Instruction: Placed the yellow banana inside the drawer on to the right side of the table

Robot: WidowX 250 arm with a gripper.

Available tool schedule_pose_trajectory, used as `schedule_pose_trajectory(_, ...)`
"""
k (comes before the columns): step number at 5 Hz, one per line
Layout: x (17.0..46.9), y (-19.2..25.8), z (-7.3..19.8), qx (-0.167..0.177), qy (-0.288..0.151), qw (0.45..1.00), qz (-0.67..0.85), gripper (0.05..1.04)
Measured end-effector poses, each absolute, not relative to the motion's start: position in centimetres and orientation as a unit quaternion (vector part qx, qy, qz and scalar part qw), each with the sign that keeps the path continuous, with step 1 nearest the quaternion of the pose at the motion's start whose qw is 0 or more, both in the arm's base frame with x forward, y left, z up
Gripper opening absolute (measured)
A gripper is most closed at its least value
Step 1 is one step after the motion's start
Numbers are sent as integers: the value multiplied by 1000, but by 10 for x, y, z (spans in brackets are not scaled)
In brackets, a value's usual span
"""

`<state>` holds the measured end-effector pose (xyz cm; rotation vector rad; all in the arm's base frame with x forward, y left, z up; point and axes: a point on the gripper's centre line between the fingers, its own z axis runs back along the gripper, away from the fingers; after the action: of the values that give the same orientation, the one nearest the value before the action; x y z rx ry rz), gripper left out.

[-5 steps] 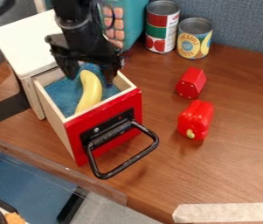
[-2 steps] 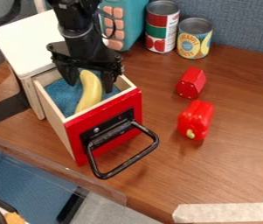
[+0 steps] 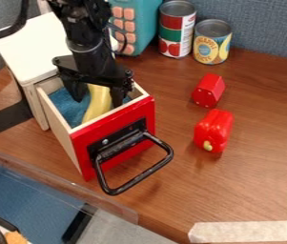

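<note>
A black gripper [image 3: 98, 101] hangs over an open drawer [image 3: 115, 140] left of center in the frame, its fingers parted and lowered on either side of a yellow banana [image 3: 96, 107]; whether they touch the fruit cannot be told. The banana lies inside the drawer on a blue lining [image 3: 70, 106], its lower end pointing toward the red front, where a black handle [image 3: 112, 191] juts out toward the bottom of the frame. The drawer extends from a cabinet [image 3: 32, 45] with a white top at the upper left, beside a black strip [image 3: 8, 117] that slants across the left edge. On the wood-grain tabletop [image 3: 247, 186], right of the drawer, a red toy bell pepper [image 3: 213, 129] rests just below a faceted red block [image 3: 209, 90], the two apart. Near the top of the frame, a tall can [image 3: 177, 29] with a red-and-green label stands upright beside a shorter can [image 3: 211, 42] whose label pictures yellow fruit, both in front of a gray-blue fabric partition [image 3: 266, 28]. To their left, behind the arm, is a teal object [image 3: 147, 20] bearing rows of pink squares. Pale tape [image 3: 251, 231] marks the tabletop at the lower right.
</note>
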<state>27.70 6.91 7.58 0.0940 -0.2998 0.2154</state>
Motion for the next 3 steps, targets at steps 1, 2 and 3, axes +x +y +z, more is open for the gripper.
schedule_pose_trajectory(1,275,69,67,47,-137,984,107,1001)
schedule_pose_trajectory(2,274,72,60,47,-127,984,112,999)
schedule_pose_trajectory(3,272,72,57,47,-120,984,122,951)
